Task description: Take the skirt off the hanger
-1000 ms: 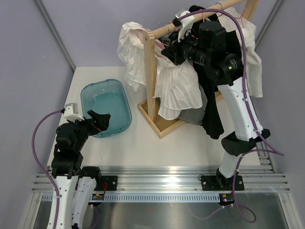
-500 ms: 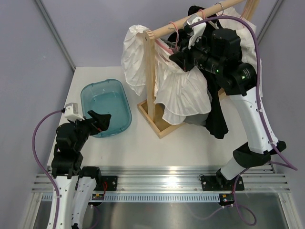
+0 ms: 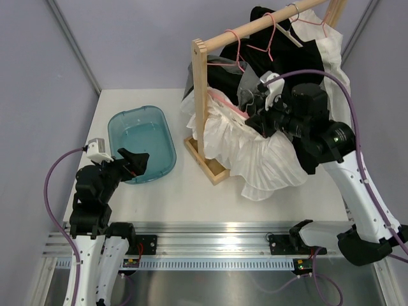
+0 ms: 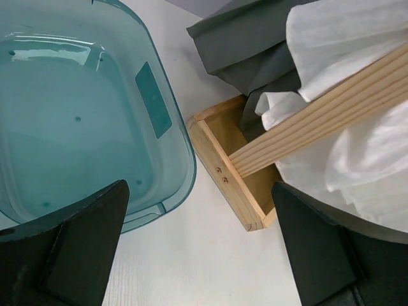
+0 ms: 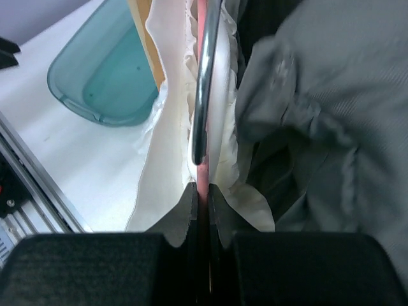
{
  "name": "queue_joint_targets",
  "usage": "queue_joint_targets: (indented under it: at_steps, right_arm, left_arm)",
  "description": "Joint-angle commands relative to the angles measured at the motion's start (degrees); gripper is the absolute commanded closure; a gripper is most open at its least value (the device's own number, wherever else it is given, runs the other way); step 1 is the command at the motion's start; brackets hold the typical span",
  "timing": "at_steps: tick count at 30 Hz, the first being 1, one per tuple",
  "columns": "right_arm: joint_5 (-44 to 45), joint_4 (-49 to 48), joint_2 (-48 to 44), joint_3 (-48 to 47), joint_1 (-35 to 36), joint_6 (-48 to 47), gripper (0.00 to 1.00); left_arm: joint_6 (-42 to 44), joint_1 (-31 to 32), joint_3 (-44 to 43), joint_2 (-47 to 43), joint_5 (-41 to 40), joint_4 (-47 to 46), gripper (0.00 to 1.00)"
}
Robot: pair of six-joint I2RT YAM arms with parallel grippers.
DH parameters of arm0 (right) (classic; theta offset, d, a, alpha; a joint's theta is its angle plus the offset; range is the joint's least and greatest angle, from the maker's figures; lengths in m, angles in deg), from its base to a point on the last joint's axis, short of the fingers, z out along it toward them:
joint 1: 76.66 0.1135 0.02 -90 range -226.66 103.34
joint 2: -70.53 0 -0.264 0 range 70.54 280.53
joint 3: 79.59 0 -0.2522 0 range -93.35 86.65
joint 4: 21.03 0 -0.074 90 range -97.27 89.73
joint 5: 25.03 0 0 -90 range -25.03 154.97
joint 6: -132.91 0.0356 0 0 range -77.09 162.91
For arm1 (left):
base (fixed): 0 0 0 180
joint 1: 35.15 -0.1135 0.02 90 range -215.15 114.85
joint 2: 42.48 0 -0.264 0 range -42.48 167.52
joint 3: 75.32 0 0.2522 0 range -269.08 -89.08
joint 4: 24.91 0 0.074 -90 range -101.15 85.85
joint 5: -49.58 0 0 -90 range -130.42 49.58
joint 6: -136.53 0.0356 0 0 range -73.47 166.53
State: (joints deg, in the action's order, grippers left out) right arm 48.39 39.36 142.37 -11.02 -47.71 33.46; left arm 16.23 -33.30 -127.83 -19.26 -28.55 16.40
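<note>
The white pleated skirt hangs from a pink hanger, low in front of the wooden rack's post and off the rail. My right gripper is shut on the hanger. In the right wrist view the jaws pinch the pink hanger just below its metal hook, with the skirt draped on both sides. My left gripper is open and empty beside the teal tub. Its view shows bare table between the fingers.
The rack's base frame stands right of the tub. Black garments and three more pink hangers stay on the rail. A grey garment hangs behind the hanger. Purple walls enclose the table.
My right arm has pulled the hanger with the white skirt off the rail, down and toward the near right. The skirt now hangs lower. The left arm has not moved.
</note>
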Motion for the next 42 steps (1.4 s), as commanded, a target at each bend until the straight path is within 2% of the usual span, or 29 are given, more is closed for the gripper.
queue_joint_targets:
  at_steps: [1,7,11,14,15,18,19,23,24,27,31,36,38,42]
  right_arm:
    - [0.49,0.29,-5.64,5.89,-1.09,-2.58,1.00]
    - [0.93,4.42,-13.46,15.92,-2.85,-6.45,1.00]
    - [0.15,8.90,-19.08,20.14,-3.02,-13.03,1.00]
    - [-3.53,15.58,-21.29,21.99,-3.02,-21.11,1.00]
    - [-7.12,19.68,-22.60,22.69,-3.02,-25.83,1.00]
    - [-13.62,23.76,-23.93,25.23,-3.02,-30.44,1.00]
    - [-15.05,25.51,-23.76,26.03,-3.02,-32.45,1.00]
    - [-17.87,22.55,-22.09,30.07,-2.67,-32.47,1.00]
    - [-16.48,21.06,-21.13,31.56,-2.32,-32.12,1.00]
    - [-12.09,14.38,-17.53,32.89,-0.57,-28.09,1.00]
    - [-9.09,7.62,-12.95,32.19,1.72,-23.08,1.00]
    - [-5.75,3.82,-9.96,32.19,5.85,-20.09,1.00]
    - [-5.22,2.94,-9.08,32.10,6.29,-19.29,1.00]
    - [-4.60,1.27,-9.08,32.28,6.91,-17.27,1.00]
  left_arm:
    - [-0.19,0.09,-0.02,-0.11,2.09,-2.33,0.01]
    - [-0.98,0.09,0.33,0.95,5.08,-3.20,0.01]
    - [-1.51,0.09,0.86,3.75,14.10,-5.49,0.01]
    - [-1.95,0.44,1.04,5.95,19.12,-6.63,0.01]
    - [-1.86,1.31,0.95,7.44,19.67,-6.63,0.01]
    - [-2.04,4.12,0.60,9.47,20.03,-8.12,0.01]
    - [-2.56,6.91,0.16,10.86,19.76,-9.34,0.01]
    - [-5.55,16.67,-2.29,15.26,14.69,-11.38,0.03]
    - [-5.99,21.14,-3.00,15.97,13.27,-11.29,0.03]
    - [-9.06,27.74,-5.46,18.52,7.56,-9.98,0.08]
    - [-16.61,33.65,-7.92,21.86,1.32,-8.22,0.17]
    - [-20.32,42.25,-12.93,29.92,-9.40,-5.14,0.21]
    - [-21.99,43.94,-16.36,33.10,-14.22,-1.02,0.23]
    - [-23.66,46.93,-19.88,39.34,-18.64,3.64,0.27]
